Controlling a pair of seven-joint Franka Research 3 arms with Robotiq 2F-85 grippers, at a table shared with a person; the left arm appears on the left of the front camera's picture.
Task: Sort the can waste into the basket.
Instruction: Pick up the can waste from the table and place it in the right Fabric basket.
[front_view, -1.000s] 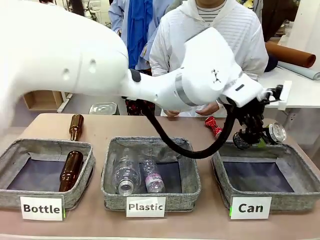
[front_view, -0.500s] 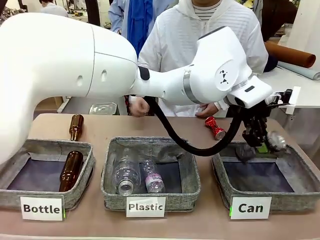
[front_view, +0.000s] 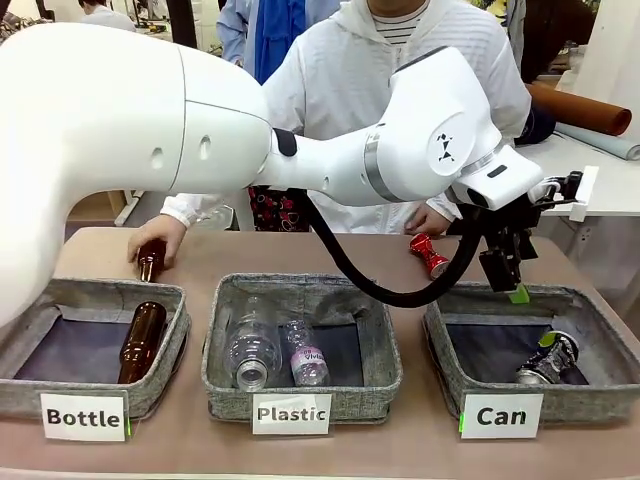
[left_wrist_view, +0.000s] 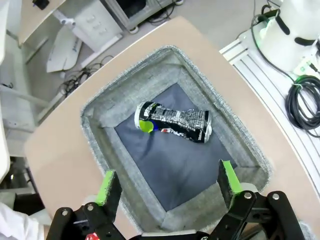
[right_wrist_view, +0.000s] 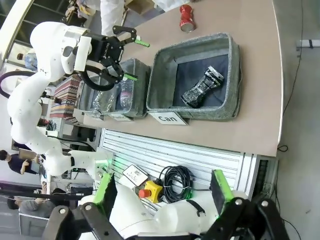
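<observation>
Tan table (front_view: 230, 250), labelled bins (front_view: 300, 290) along lower edge. Left: person's hand (front_view: 158, 238) on brown bottle (front_view: 150, 266), outside your task. Right of centre: red can (front_view: 427, 254) on tabletop behind bins. Lower right: left gripper (front_view: 505, 278) spread, empty, above basket (front_view: 500, 302) marked "Can". Silver-black can (front_view: 548, 360) lies inside, free of fingers. Right gripper (right_wrist_view: 162, 192) spread, off table. Your next pick, likely: red can.

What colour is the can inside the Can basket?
The can is silver-black patterned, with a green spot near one end; clearest in left wrist view.
</observation>
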